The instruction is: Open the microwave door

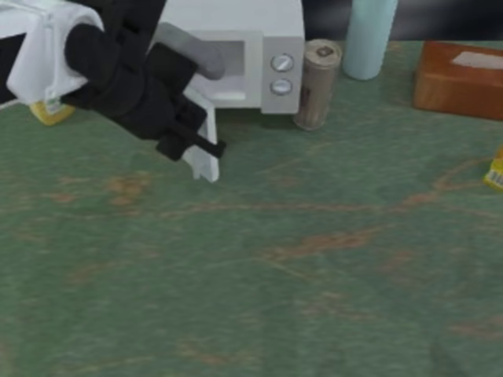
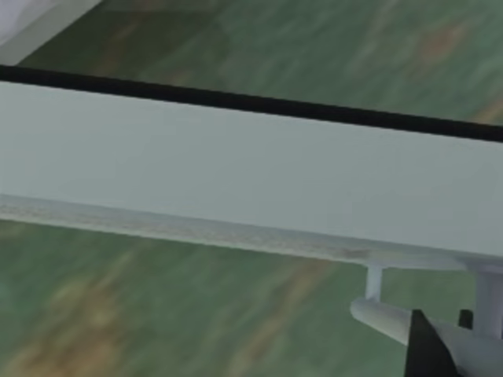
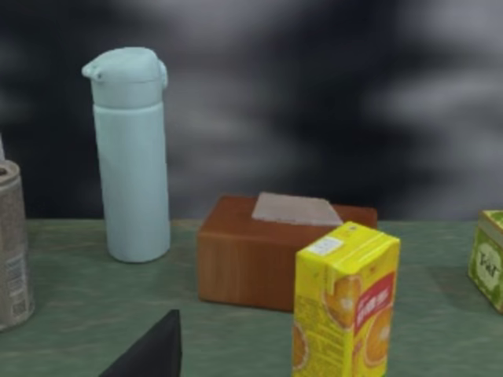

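Observation:
The white microwave [image 1: 259, 23] stands at the table's back, left of centre, with two grey knobs [image 1: 281, 75] on its front. Its cavity [image 1: 232, 67] shows, because the microwave door [image 1: 206, 161] is swung out toward the front and seen edge-on. My left gripper [image 1: 192, 145] is at the door's outer end, shut on the door's white bar handle [image 2: 385, 318]. In the left wrist view the door [image 2: 251, 173] fills the width, and black fingertips [image 2: 428, 349] sit on either side of the bar. My right gripper [image 3: 161, 349] is out of the top view and shows only as a black tip low in its wrist view.
A brown can [image 1: 317, 82] stands just right of the microwave, then a pale blue bottle [image 1: 369, 35] and a brown tissue box [image 1: 458, 78]. A yellow juice carton [image 1: 495, 169] is at the right edge, a green carton [image 3: 489, 259] beyond it. A yellow item [image 1: 51, 112] lies under my left arm.

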Robot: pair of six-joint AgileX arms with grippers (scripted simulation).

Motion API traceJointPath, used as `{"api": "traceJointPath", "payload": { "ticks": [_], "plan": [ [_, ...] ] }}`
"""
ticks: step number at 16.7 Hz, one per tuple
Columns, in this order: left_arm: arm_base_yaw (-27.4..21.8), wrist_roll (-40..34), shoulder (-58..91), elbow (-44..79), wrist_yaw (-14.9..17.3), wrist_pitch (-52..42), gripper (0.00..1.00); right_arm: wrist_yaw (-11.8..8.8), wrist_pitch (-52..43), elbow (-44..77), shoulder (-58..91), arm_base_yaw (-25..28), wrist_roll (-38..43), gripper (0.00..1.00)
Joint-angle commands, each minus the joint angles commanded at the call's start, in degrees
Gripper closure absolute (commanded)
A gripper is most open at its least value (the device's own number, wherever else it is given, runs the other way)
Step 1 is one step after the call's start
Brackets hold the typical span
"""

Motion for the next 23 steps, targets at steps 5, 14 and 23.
{"api": "traceJointPath", "payload": {
  "ticks": [5,14,23],
  "plan": [
    [0.0,0.0,0.0,0.0,0.0,0.0,1.0,0.0,0.0,0.0,0.0,0.0,0.0,0.0],
    [1.5,4.0,-0.9,-1.3,2.4,-0.7,1.0,0.0,0.0,0.0,0.0,0.0,0.0,0.0],
    [2.6,6.7,-1.7,-1.9,3.6,-1.0,1.0,0.0,0.0,0.0,0.0,0.0,0.0,0.0]
  ]
}}
